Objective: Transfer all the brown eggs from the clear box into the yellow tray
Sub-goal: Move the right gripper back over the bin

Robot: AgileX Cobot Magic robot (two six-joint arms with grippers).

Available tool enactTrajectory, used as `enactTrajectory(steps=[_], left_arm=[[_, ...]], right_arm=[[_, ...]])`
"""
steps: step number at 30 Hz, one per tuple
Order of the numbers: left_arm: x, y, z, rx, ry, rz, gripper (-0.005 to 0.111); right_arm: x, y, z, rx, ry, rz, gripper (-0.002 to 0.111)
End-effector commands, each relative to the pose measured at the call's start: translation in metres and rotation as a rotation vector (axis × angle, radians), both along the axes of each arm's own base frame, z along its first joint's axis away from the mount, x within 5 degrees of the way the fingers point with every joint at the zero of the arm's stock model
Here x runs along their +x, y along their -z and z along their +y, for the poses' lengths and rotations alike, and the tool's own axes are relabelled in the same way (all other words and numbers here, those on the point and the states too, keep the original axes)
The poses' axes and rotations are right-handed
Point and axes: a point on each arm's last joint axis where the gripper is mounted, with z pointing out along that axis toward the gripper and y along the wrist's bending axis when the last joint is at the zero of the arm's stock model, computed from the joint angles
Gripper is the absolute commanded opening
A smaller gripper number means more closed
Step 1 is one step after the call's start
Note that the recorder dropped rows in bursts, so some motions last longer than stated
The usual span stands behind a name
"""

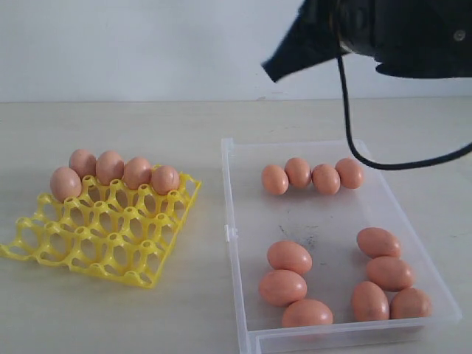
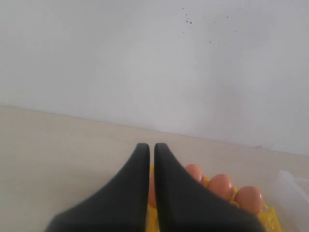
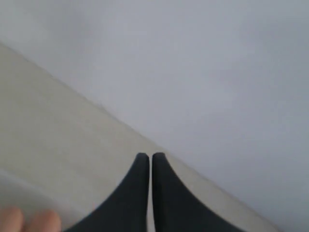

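The yellow tray [image 1: 103,236] lies on the left of the table, with several brown eggs [image 1: 110,167] in its back row. To the right, the clear box [image 1: 230,192] holds several more brown eggs [image 1: 312,177]: a row at the back and two clusters near the front. My right gripper [image 1: 271,72] hangs high over the box's back edge; in the right wrist view it [image 3: 150,155] is shut and empty, with blurred eggs [image 3: 29,220] below. My left gripper [image 2: 151,145] is shut on nothing, and tray eggs [image 2: 220,186] show behind its fingers. It is outside the exterior view.
A black cable [image 1: 354,140] hangs from the right arm [image 1: 398,37] over the box's back right part. A pale wall stands behind the beige table [image 1: 110,317]. A corner of the clear box [image 2: 294,191] shows in the left wrist view.
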Motion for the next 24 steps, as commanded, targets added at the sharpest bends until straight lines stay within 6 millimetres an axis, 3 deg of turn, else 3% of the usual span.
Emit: enactTrajectory(steps=[1, 7, 11, 15, 20, 24], left_arm=[[0.000, -0.002, 0.000, -0.002, 0.005, -0.007, 0.004], [0.000, -0.002, 0.000, -0.002, 0.005, -0.007, 0.004], [0.000, -0.002, 0.000, -0.002, 0.005, -0.007, 0.004], [0.000, -0.002, 0.000, -0.002, 0.005, -0.007, 0.004], [0.000, -0.002, 0.000, -0.002, 0.005, -0.007, 0.004], [0.000, -0.002, 0.000, -0.002, 0.005, -0.007, 0.004]], right_arm=[[-0.015, 0.021, -0.027, -0.230, 0.174, 0.285, 0.000], [-0.024, 0.035, -0.026, -0.232, 0.089, 0.496, 0.000], [-0.011, 0.043, -0.045, -0.003, 0.137, 0.623, 0.000], [-0.001, 0.052, -0.060, 0.193, 0.027, 0.786, 0.000], [-0.002, 0.063, -0.037, 0.242, -0.295, 0.868, 0.000], [0.002, 0.087, -0.017, 0.158, -0.368, 0.887, 0.002]])
